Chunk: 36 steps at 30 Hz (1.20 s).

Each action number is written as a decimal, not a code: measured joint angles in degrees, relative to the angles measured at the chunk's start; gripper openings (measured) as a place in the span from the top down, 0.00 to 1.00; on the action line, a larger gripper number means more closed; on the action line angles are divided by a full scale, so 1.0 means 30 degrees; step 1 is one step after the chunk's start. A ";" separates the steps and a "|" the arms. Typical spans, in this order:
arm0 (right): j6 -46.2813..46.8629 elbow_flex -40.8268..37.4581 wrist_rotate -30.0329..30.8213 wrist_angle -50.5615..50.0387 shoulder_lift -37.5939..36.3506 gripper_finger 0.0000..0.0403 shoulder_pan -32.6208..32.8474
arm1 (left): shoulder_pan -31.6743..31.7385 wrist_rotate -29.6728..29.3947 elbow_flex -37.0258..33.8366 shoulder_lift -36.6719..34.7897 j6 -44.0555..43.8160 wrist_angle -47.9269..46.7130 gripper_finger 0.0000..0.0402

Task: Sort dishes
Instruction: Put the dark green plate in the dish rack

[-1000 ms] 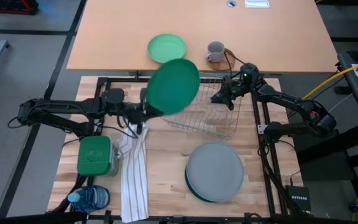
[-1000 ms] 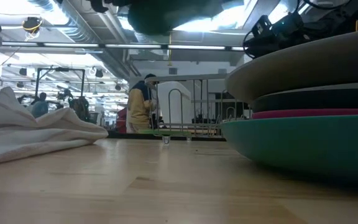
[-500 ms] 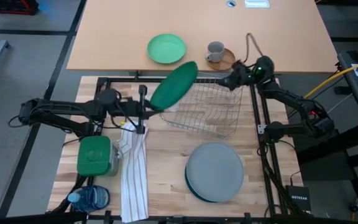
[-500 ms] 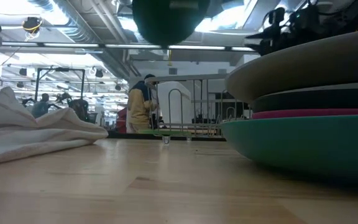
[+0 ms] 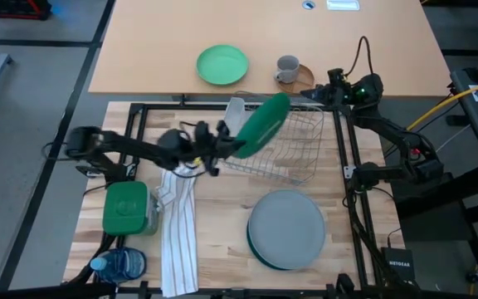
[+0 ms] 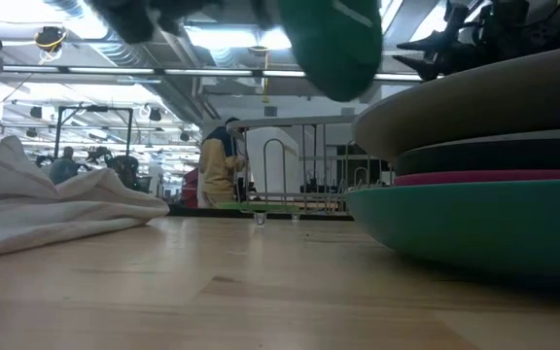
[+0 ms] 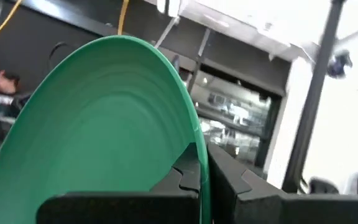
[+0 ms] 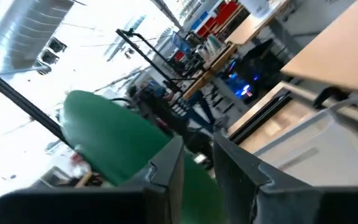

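Note:
My left gripper [image 5: 232,143] is shut on the dark green plate [image 5: 264,124], which stands tilted on edge in the air over the left part of the wire dish rack [image 5: 285,158]. The plate also shows in the low view [image 6: 333,39] and in the right wrist view [image 8: 104,130]. My right gripper [image 5: 326,93] hovers at the rack's far right corner, empty, its fingers a narrow gap apart. A stack of plates lies on the table near the front: light grey [image 5: 287,226] on top, then charcoal [image 6: 494,156], purple-pink [image 6: 494,178] and teal-green [image 6: 474,224]. My left gripper pinches the green plate's rim [image 7: 199,149] between its two fingers, one finger on each face, on the side of the plate toward the table's left. The fingers come about level from the table's left. The plate is lifted clear, tilted on edge above the rack.
A small mint-green plate [image 5: 221,64] and a grey mug [image 5: 287,69] stand on the far table. A striped towel [image 5: 177,224], a green container [image 5: 125,208] and a blue bottle [image 5: 119,266] lie at the near left.
My left gripper has carried the green plate toward the table's right edge, over the rack, and turned it from nearly face-up to tilted on edge. My right gripper has drawn back from the rack toward the far right corner.

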 joint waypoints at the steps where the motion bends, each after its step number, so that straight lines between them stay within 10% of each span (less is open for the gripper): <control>1: -0.0436 0.0000 -0.0142 -0.0006 0.0000 0.78 -0.0187 | -0.0003 -0.0123 0.0681 0.0812 -0.0561 0.0049 1.00; 12: -0.4275 0.0000 -0.2359 -0.0458 0.0000 0.78 -0.1000 | -0.0015 -0.2037 0.7893 0.7701 -0.5930 -0.2364 1.00; 36: -0.5876 0.0000 -0.2545 -0.0532 0.0000 0.78 -0.0996 | 0.0384 -0.7064 0.8305 0.8475 -0.7101 -0.5891 1.00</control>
